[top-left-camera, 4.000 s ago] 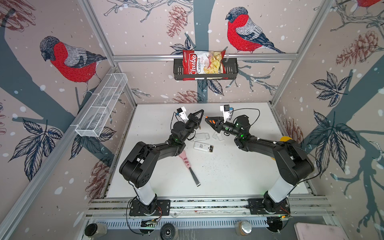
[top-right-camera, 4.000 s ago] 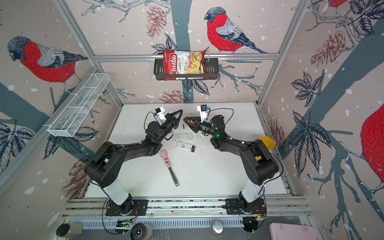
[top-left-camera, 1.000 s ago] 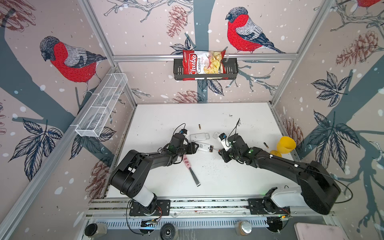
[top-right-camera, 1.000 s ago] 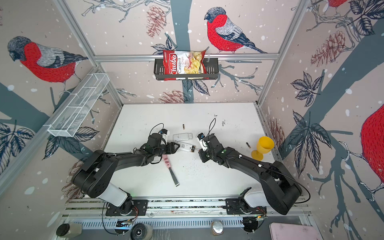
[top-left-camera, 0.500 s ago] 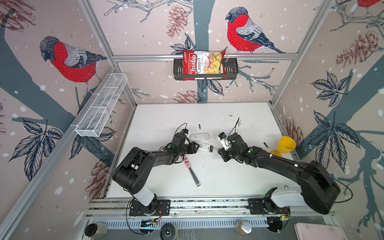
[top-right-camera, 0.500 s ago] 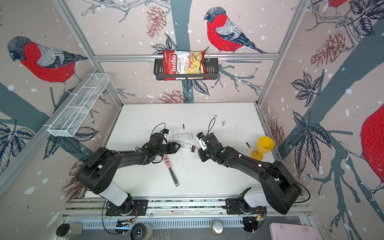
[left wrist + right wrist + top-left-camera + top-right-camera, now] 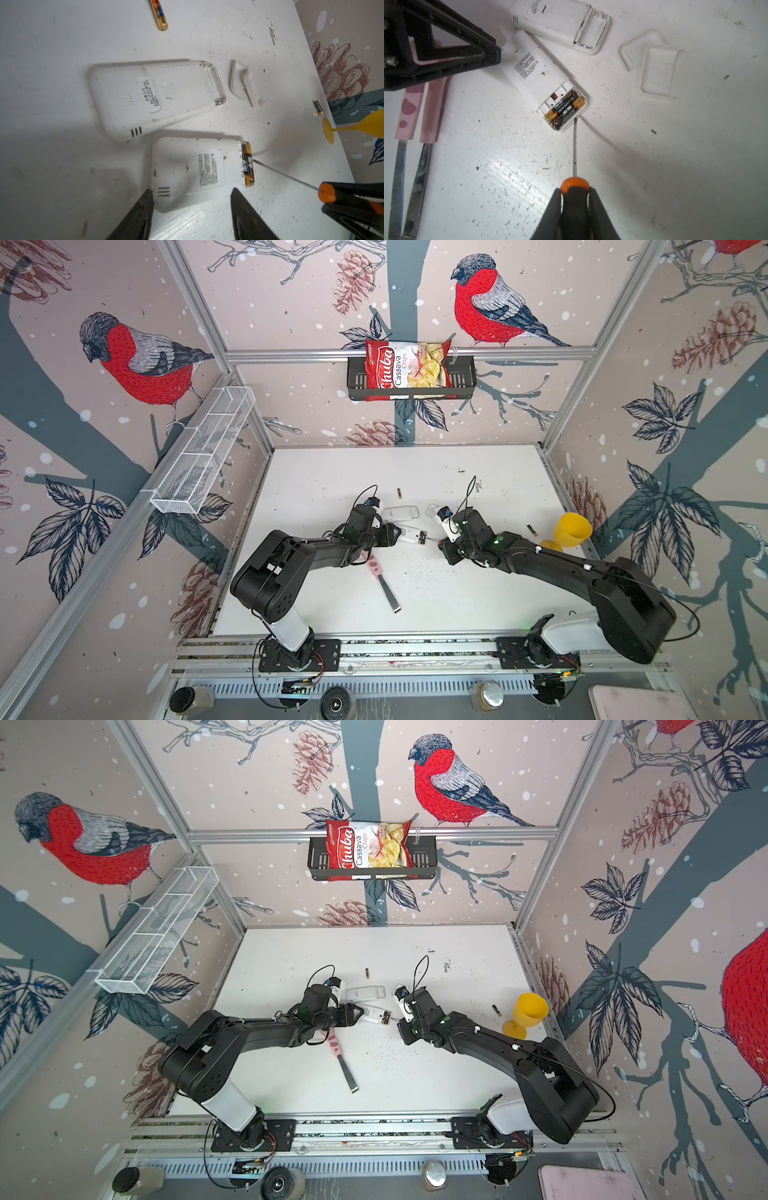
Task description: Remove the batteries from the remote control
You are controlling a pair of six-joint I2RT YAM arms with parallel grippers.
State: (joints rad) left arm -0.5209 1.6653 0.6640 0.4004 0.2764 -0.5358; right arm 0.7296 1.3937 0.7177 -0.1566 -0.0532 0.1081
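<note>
Left end effector (image 7: 191,191): it is part open and empty, its two fingertips apart by the vent end of the remote control (image 7: 193,166).
Right end effector (image 7: 575,194): the handle of the orange-and-black screwdriver (image 7: 575,183) is being gripped tightly in its closed jaws.
Remote control: it is lying flat and back up near the middle of the tabletop (image 7: 332,472), with its uncovered battery bay facing the right arm.
Two batteries (image 7: 564,109): they are lying side by side across that bay.
Screwdriver tip: it is being pointed at the bay's outer rim, beside the outermost battery. Contact cannot be told.
Far loose battery (image 7: 400,493): it is being seen farther back, beyond the second remote (image 7: 400,513).
Right loose battery (image 7: 530,529): it is being seen near the yellow goblet (image 7: 573,529).
Second remote: it is being seen just behind the first one, back up and bay open.
Covers (image 7: 658,70): two white pieces are being seen together by the second remote's open end.
Tweezers (image 7: 382,580): they are being seen on the tabletop beside the left arm, pink handles toward the remotes.
</note>
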